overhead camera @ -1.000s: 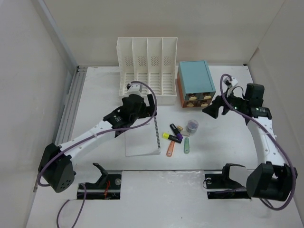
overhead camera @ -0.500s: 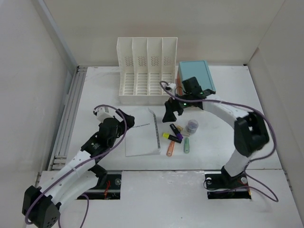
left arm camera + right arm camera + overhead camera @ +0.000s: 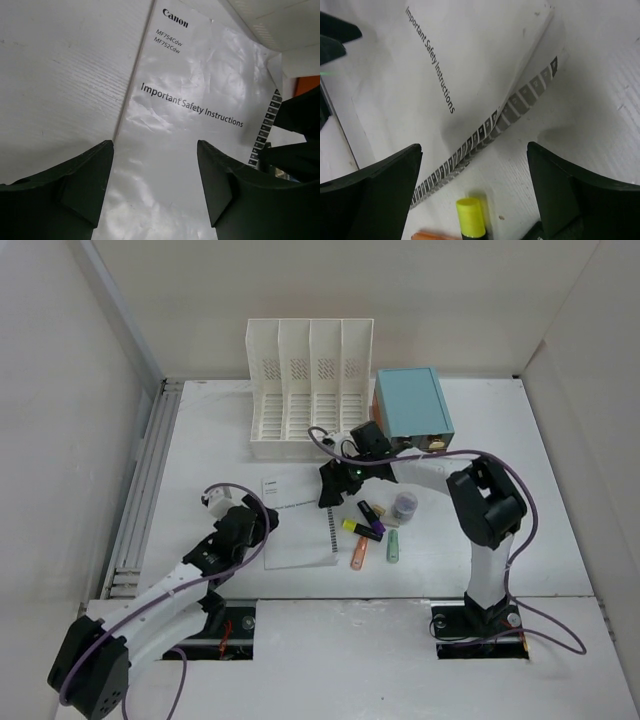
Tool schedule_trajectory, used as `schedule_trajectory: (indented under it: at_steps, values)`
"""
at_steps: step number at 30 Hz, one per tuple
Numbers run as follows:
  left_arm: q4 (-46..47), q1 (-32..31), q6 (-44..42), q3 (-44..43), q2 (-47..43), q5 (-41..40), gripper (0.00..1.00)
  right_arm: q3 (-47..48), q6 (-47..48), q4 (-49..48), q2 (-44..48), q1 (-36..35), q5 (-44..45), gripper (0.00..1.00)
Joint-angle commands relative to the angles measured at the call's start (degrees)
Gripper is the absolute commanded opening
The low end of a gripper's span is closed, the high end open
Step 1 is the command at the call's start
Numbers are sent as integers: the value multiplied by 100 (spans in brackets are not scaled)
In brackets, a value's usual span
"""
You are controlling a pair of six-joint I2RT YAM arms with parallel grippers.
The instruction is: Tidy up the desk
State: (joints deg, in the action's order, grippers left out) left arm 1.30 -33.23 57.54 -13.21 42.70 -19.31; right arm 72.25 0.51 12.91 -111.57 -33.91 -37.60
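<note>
The counter is a white tabletop boxed in by white walls. A ridged metal rail runs along its left edge, and there are two rectangular cut-outs at the front. Near its middle lies a white booklet printed "Canon" and "Important Safety Instructions", with a black-and-grey checkered strip down its right edge.

The left gripper is open and low over the booklet's left edge. In its wrist view, one finger stands over bare counter and the other over the cover. The right gripper is open too, at the booklet's upper right corner. Its wrist view shows the checkered strip running between the two spread fingers, with the cover there bowing up off the strip and casting a shadow. Whether either gripper touches the paper I cannot tell.

Just right of the booklet sits a cluster of small things:
- a yellow-capped highlighter
- a dark one just beside it
- an orange pen
- a pale green marker
- a small clear round jar

At the back stand a white slotted file rack and, just beside it on the right, a teal-topped drawer box.
</note>
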Motion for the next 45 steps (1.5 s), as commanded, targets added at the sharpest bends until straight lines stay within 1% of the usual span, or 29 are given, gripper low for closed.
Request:
schedule_trajectory:
  at_steps: [1, 2, 4, 5, 8, 9, 10, 11, 12, 13, 15, 17, 19, 20, 23, 26, 29, 30, 31, 33, 34, 36, 37, 40, 41, 42, 43, 44, 45]
  values:
    - [634, 36, 117, 134, 282, 15, 64, -18, -490, -631, -110, -229, 131, 90]
    - [817, 88, 178, 135, 431, 93, 60, -18, -560, -684, -163, -291, 183, 88]
    - [985, 89, 179, 275, 546, 156, 53, -18, -622, -745, -321, -466, 183, 82]
    - [986, 89, 179, 275, 547, 208, 47, -18, -623, -746, -374, -467, 131, 79]
    - [1039, 89, 126, 275, 547, 208, 43, -18, -675, -746, -584, -546, -150, 55]
    - [1039, 89, 126, 275, 547, 208, 43, -18, -675, -746, -585, -599, -220, 47]
    - [1039, 89, 65, 275, 547, 261, 43, 34, -675, -746, -585, -599, -299, 28]
    - [1039, 89, 65, 275, 547, 261, 43, 35, -675, -746, -585, -599, -352, 17]
    - [1039, 89, 65, 275, 547, 261, 44, 35, -597, -746, -585, -599, -353, 7]
    - [978, 89, 65, 275, 547, 261, 56, 35, -596, -746, -516, -599, -431, 1]
    - [837, 150, -6, 205, 547, 261, 71, 35, -535, -746, -393, -599, -493, 0]
    - [609, 150, -76, 30, 266, 261, 85, 35, -474, -746, -148, -529, -546, 0]
    - [407, 150, -225, -58, 29, 261, 86, 35, -473, -746, 38, -310, -493, 0]
    - [223, 150, -226, -120, -224, 261, 87, 35, -473, -746, 187, -213, -563, 0]
    - [55, 150, -278, -120, -516, 208, 87, 35, -525, -746, 355, 208, -1002, 0]
    - [55, 150, -401, -59, -578, 410, 88, 35, -579, -746, 434, 481, -1590, 0]
    - [527, 150, -524, 134, -342, 857, 88, 35, -631, -746, 487, 535, -2180, 0]
    - [938, 150, -585, 196, -211, 998, 90, -17, -631, -746, 487, 535, -2303, 0]
    - [1125, 150, -708, 248, -140, 1269, 90, -18, -631, -746, 487, 535, -2556, 0]
    - [1485, 150, -839, 302, 19, 1482, 90, -18, -579, -746, 487, 535, -2813, 0]
    - [1879, 150, -910, 363, 211, 1709, 91, -18, -579, -746, 487, 535, -2927, 0]
    - [2232, 150, -1069, 363, 405, 1930, 93, -71, -579, -746, 487, 473, -3243, 0]
    - [2556, 150, -1069, 363, 624, 2044, 93, -71, -518, -746, 487, 473, -3340, 0]
    - [2927, 326, -1236, 311, 994, 2519, 93, -131, -412, -746, 539, 420, -3841, 0]
    - [3146, 396, -1341, 258, 1239, 2816, 92, -132, -360, -746, 540, 420, -3964, 0]
    - [3340, 397, -1403, 258, 1345, 3054, 85, -132, -359, -746, 540, 420, -4200, 0]
    - [3550, 492, -1464, 258, 1425, 3300, 74, -193, -298, -746, 592, 359, -4263, 0]
    - [4066, 554, -1526, 310, 1547, 3546, 58, -194, -297, -746, 592, 359, -4264, 0]
    - [4402, 659, -1526, 424, 1549, 4105, 40, -194, -237, -746, 592, 359, -4264, 0]
